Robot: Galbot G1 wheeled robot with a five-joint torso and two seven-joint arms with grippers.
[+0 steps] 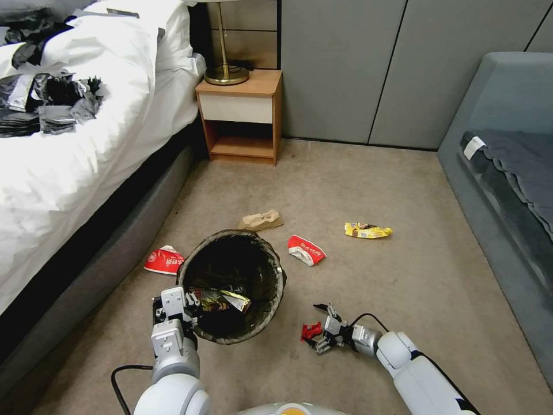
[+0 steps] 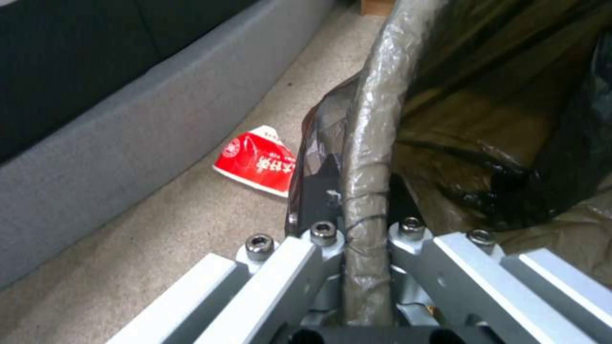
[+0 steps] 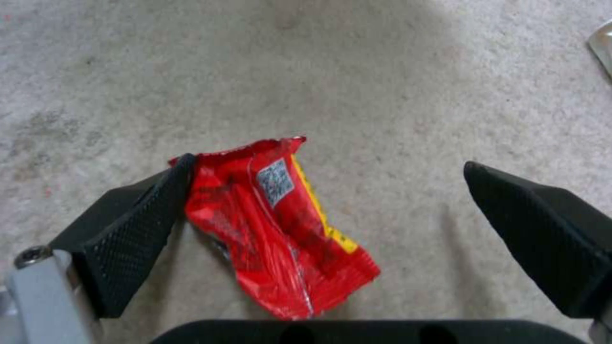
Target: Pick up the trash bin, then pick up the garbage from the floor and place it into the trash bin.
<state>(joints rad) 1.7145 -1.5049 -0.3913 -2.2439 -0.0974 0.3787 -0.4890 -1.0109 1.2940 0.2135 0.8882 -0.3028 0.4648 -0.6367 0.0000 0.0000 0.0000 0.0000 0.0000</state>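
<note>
We see the left gripper (image 1: 183, 308) clamped tight on the near left rim of the trash bin (image 1: 271, 285), which has some trash inside. Just right of the bin, the right gripper (image 1: 318, 328) is low over the carpet (image 1: 403, 276) with its fingers spread wide. A red wrapper (image 3: 280, 229) lies between them, touching one finger (image 3: 137, 229).

At the lower left of the head view, the left gripper (image 1: 185, 308) is clamped tight, its arm rising from the bottom edge. At lower centre-right, the right gripper (image 1: 318, 328) points leftward, fingers (image 3: 137, 229) spread wide.
</note>
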